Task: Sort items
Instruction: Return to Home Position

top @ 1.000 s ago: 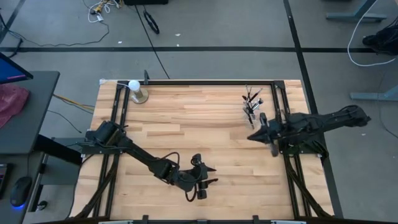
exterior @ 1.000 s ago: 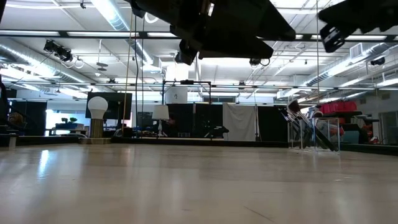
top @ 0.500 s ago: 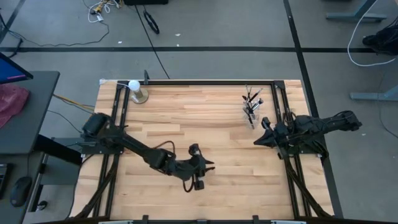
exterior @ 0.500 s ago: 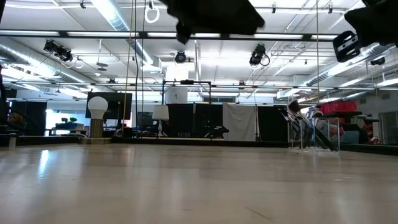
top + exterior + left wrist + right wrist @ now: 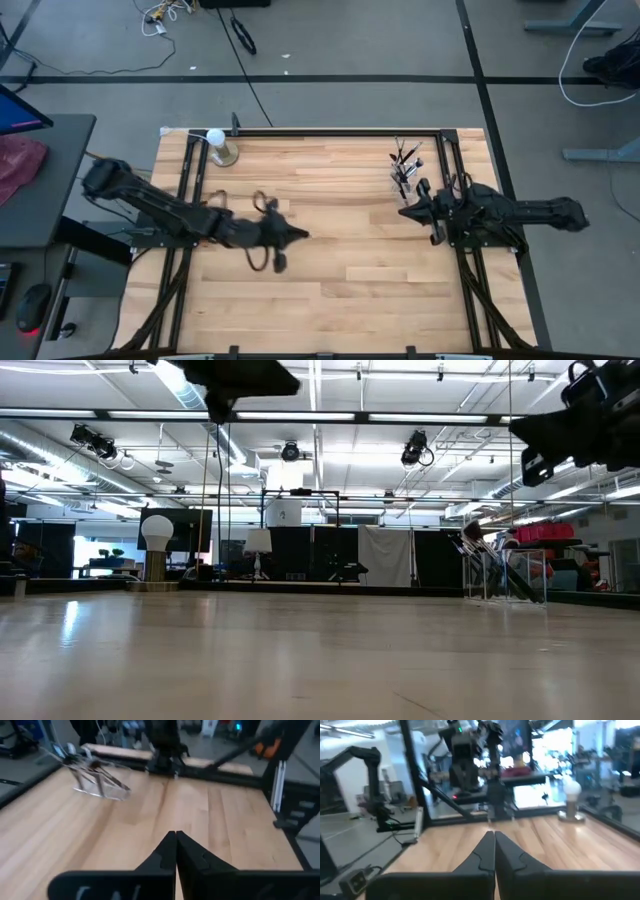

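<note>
1. Hovering above your pale plank table (image 5: 350,300), left of centre, the left claw (image 5: 298,236) has its dark fingers pressed together, empty.
2. Your right claw (image 5: 405,213), likewise closed on nothing, hangs near the table's right edge.
3. Thin dark brushes (image 5: 402,160) stand fanned in a clear holder (image 5: 102,790) just beyond it, toward the far right corner.

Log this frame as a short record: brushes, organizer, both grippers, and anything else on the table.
brushes: bunched together, standing in the clear organizer
organizer place: far right part of the wooden table
left gripper: shut, empty, raised near the table's centre
right gripper: shut, empty, raised by the right edge, on the organizer's near side
other: white ball on metallic base, far left corner
</note>
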You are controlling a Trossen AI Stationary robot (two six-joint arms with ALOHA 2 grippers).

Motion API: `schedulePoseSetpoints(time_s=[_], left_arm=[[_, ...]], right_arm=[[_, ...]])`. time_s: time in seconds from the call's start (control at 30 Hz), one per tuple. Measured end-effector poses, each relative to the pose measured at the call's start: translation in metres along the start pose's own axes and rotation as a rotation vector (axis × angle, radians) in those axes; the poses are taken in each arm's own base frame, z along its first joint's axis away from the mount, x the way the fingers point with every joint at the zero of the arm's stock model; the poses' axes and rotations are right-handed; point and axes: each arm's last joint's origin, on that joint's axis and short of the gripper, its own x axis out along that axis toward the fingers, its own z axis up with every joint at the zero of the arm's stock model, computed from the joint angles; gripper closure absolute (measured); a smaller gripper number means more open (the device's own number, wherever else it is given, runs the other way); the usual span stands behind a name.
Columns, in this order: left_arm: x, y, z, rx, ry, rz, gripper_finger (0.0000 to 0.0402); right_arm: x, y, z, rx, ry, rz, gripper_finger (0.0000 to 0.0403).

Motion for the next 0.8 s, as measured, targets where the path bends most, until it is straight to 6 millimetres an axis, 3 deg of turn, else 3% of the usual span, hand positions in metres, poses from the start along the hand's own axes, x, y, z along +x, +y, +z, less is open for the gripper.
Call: schedulePoseSetpoints(time_s=[0.23,0.47,0.8], left_arm=[[-0.054,0.036,-0.001,-0.053,-0.112,-0.005,0.0396],[-0.099,0.074,-0.027,-0.098,-0.215,0.007,0.0398],[-0.132,0.102,-0.061,-0.061,-0.315,-0.101,0.0398]], right_arm=[[-0.002,-0.010,-0.012,0.054,0.127,-0.091,0.0403],[-0.003,-0.010,-0.016,0.065,0.172,-0.096,0.0396],[-0.003,-0.010,-0.016,0.065,0.171,-0.096,0.0376]])
